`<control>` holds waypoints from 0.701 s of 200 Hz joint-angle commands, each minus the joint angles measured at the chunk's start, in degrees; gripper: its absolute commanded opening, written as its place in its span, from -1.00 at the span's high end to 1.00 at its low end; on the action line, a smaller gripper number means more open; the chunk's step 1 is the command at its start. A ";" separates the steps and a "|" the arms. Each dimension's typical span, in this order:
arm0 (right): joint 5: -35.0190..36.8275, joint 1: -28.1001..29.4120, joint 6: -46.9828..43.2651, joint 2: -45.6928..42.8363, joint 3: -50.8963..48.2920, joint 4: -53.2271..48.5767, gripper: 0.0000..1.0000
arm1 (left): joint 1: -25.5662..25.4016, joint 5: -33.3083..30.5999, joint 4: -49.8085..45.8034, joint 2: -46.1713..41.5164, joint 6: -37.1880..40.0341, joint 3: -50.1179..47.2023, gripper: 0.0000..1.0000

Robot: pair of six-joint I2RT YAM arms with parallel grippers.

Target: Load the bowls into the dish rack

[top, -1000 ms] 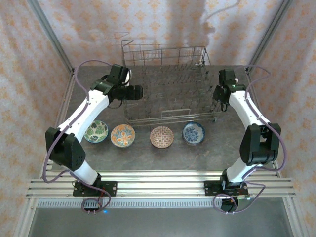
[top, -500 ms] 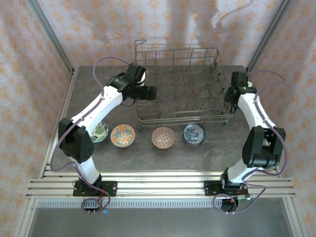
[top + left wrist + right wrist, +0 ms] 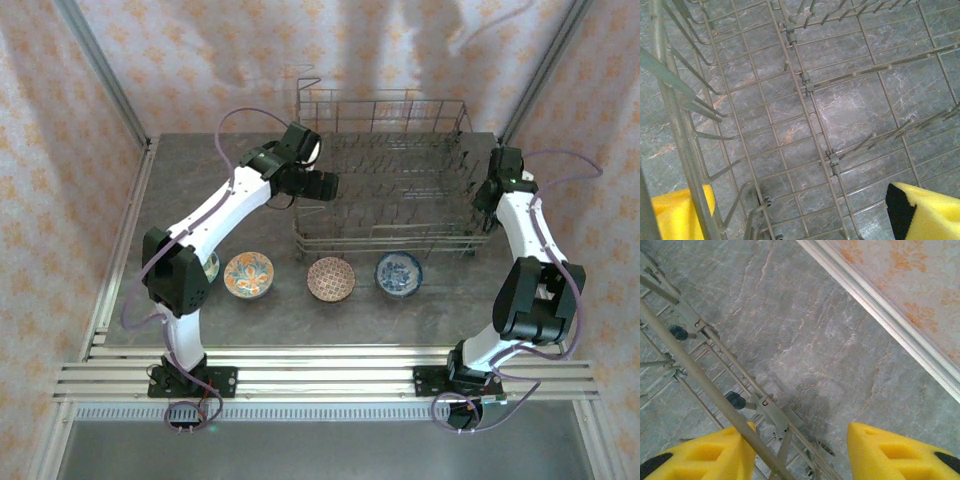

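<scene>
Shifted since earlier: the large rectangular grey wire dish rack (image 3: 385, 103) sits further right on the grey marbled counter (image 3: 450, 310) than a second ago. Both arms have swung right with it, while the bowls keep their row.
Left hand (image 3: 326, 186): at the rack's left wall. In its wrist view the yellow pads (image 3: 925, 212) are spread wide, one outside the rim wire and one over the rack floor, pinching nothing.
Right hand (image 3: 489, 197): at the rack's right end. Its pads (image 3: 890, 455) are parted; a rack wire crosses in front of one, with the rack's side rails and wires between them, but nothing looks clamped.
Bowls: all lie on the counter just in front of the rack, none inside. They are a small round orange-and-teal patterned ceramic bowl (image 3: 249, 274), a brown-and-pink bowl (image 3: 330, 278), a blue-and-white bowl (image 3: 398, 271) and a green bowl (image 3: 211, 266), which is mostly hidden by the left arm's elbow.
Step in hand: positioning the rack, judging by a hand at each side; loading has not yet begun.
Next move calls for: one hand to leave the rack, drop to a bowl, pinch its rim and stand it on edge between the upright tines (image 3: 860, 141). The blue-and-white bowl lies nearest the right hand.
</scene>
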 commanded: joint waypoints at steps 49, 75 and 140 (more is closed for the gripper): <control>5.71 -1.80 -1.35 -1.01 0.88 -4.60 -0.36 | -3.57 0.22 -2.35 5.82 -1.68 8.09 -0.77; 5.10 -2.46 -1.77 -0.52 2.46 -5.67 -0.56 | -4.29 0.11 -1.99 6.21 -2.76 8.57 -0.77; 5.75 -2.83 -3.42 -0.35 7.03 -8.07 -0.85 | -5.38 0.48 -2.86 8.16 -3.58 12.08 -0.77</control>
